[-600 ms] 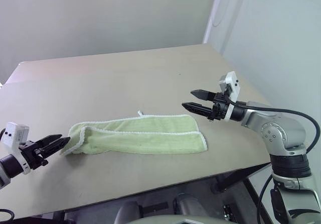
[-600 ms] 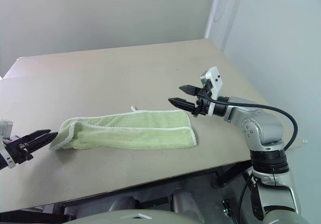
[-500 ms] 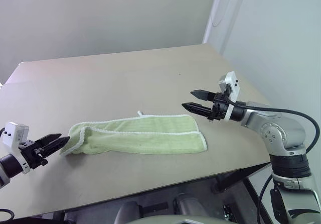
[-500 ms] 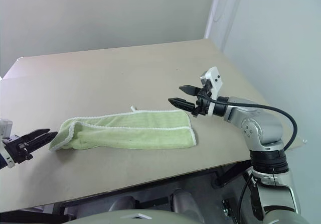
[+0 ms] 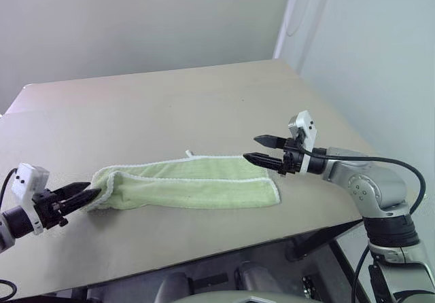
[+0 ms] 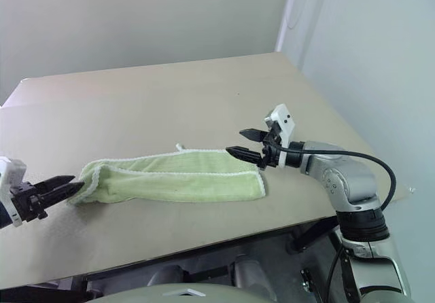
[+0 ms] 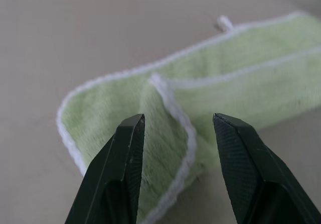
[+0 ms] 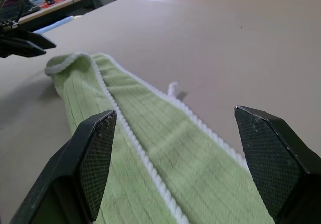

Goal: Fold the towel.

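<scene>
Across the lower middle of the head views, the towel is seen lying flat on the worktop, long axis left to right, already folded into a strip. Each short end is faced by one pincer: the left pincer, part open and empty, at the left end; the right pincer, wide open and empty, over the right end. Against the earlier frames, both pincers are closer to the towel's ends.
</scene>
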Available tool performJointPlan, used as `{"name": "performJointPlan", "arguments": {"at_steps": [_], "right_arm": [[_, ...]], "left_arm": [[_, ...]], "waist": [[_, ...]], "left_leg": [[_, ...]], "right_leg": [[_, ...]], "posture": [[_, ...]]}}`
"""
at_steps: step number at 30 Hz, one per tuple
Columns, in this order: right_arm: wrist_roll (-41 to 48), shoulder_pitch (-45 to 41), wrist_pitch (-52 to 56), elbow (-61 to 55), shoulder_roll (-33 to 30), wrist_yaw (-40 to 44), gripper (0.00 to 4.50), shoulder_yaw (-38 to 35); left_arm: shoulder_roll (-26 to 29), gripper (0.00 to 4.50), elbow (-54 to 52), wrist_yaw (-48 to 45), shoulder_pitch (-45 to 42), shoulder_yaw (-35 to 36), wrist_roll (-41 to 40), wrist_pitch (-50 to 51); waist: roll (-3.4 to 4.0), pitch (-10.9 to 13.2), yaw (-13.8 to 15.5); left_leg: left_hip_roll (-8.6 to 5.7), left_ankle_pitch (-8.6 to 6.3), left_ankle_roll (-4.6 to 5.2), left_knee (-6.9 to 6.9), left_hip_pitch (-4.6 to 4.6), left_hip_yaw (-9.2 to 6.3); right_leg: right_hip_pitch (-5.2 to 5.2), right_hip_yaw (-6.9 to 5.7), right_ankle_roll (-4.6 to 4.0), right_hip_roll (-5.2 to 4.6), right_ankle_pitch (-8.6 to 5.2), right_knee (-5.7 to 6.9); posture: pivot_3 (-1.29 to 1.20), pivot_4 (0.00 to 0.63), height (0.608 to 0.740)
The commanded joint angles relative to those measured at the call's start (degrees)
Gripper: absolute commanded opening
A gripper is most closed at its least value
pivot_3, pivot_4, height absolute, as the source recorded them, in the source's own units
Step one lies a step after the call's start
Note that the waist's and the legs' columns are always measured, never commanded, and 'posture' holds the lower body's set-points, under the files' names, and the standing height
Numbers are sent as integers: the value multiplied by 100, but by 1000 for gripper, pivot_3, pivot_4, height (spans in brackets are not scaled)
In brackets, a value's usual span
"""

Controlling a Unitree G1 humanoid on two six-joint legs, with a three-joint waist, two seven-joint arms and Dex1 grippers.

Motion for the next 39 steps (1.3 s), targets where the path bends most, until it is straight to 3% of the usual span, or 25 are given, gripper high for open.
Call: {"name": "performJointPlan", "arguments": {"at_steps": [1,11,24,39], "right_arm": [[-117,-91,-207,-78,-37,-15,3912,-30],[-256,-64,-195,-124,71,-210,3912,-41],[-174,111,-81,-288,109,-510,3912,-110],[-166,122,-9,-248,128,-666,3912,-92]], "left_arm": [[3,2275,-282,19,-55,12,55,-236],[-33,2275,-10,67,-185,-591,747,-1041],[-63,2275,1029,-17,-1096,-1305,1246,-1684],[19,2275,1410,-289,-1049,-1338,1429,-2065]], "waist": [[-1,-1,8],[0,-1,15],[0,-1,11],[-2,-2,18]], "left_leg": [[1,0,0,0,0,-2],[0,0,0,0,-2,-1],[-1,0,0,-1,-1,-1],[0,0,0,1,-2,-2]], "right_leg": [[0,-1,0,1,0,1],[1,-1,-1,-1,0,-1],[2,-1,0,2,1,1],[3,-1,0,0,1,1]], "posture": [[0,0,740],[0,0,740],[0,0,740],[0,0,740]]}}
